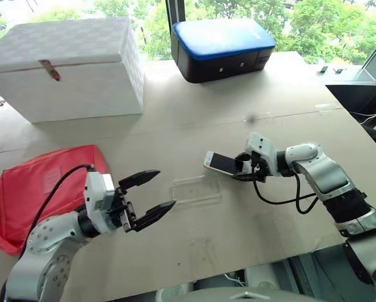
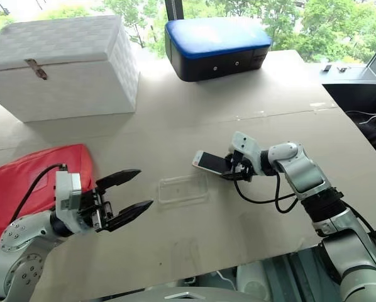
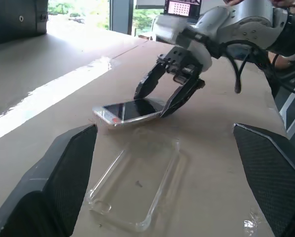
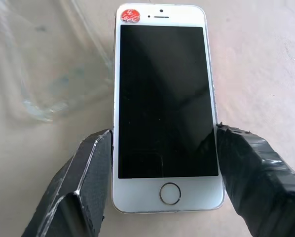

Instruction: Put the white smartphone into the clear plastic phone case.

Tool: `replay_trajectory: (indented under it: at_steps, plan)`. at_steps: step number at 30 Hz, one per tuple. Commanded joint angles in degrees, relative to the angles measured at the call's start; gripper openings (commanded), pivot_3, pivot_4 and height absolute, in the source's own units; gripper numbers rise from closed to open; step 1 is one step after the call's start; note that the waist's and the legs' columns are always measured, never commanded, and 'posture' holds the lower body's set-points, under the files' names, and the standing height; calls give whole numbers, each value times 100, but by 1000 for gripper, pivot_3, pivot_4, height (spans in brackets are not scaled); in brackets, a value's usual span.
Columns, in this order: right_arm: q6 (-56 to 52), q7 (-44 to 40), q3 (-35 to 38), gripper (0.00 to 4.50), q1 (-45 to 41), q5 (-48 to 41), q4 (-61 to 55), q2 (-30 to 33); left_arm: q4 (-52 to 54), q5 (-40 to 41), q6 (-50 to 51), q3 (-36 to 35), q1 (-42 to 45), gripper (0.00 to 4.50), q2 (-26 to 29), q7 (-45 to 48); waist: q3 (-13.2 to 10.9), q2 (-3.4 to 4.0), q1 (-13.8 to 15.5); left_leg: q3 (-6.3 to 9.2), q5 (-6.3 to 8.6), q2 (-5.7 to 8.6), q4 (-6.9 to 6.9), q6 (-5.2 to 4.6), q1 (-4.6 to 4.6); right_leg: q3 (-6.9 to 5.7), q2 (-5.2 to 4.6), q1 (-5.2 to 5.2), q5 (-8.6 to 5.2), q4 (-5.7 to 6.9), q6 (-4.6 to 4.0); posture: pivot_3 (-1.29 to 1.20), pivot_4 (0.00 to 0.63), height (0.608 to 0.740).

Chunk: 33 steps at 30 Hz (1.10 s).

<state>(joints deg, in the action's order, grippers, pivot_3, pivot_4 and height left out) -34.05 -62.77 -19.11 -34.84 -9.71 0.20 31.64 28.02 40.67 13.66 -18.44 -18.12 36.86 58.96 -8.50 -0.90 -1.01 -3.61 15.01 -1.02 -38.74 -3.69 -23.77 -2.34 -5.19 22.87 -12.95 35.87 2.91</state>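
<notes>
The right gripper [image 1: 243, 168] has its fingers clamped on the long edges of the white smartphone [image 1: 221, 163], held just right of the clear plastic phone case [image 1: 196, 190] lying on the desk [image 1: 194, 113], while the left gripper [image 1: 155, 193] hovers left of the case, fingers wide apart.

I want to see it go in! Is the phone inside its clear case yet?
Not yet. The phone is pinched by its long edges in the right gripper, beside the clear case, which lies empty on the table.

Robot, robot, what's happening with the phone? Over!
Right gripper shut on white smartphone, still on table. Left gripper open, empty. Clear plastic phone case empty on table, nothing blocking.
</notes>
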Motion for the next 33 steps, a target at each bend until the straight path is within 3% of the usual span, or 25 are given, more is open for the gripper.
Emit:
replay_trajectory:
  at_steps: [1, 7, 12, 33]
  plan:
    - [-297, -312, 88, 2762, -178, -432, -847, 48, -139, 81, -175, -356, -248, 4500, 19, 201, 0, -1, 1, 0, 0, -1, 6, 0, 0, -1, 2, 3, 0, 0, 0, 0, 150, 734]
    - [-338, -393, -642, 2762, -377, -115, -1205, 15, -358, -476, -609, -491, -777, 4500, 77, 444, 0, -2, 23, -2, 0, -2, 24, 1, -2, -4, -10, 23, -1, -2, -2, 0, 150, 734]
    - [125, -322, -1456, 2762, -635, 647, -653, -101, -218, -487, -675, -426, -915, 4500, -14, 382, 0, -4, 40, -8, 1, 2, 24, 0, -5, -9, -31, 30, -1, -3, -2, 0, 150, 734]
    - [669, -800, -1647, 2762, -1252, 1266, 91, -337, 11, -738, -948, -202, -1176, 4500, -292, 119, 1, -6, 15, -11, 0, 4, 27, 4, -4, -11, -35, 34, -1, -1, -2, 0, 150, 734]
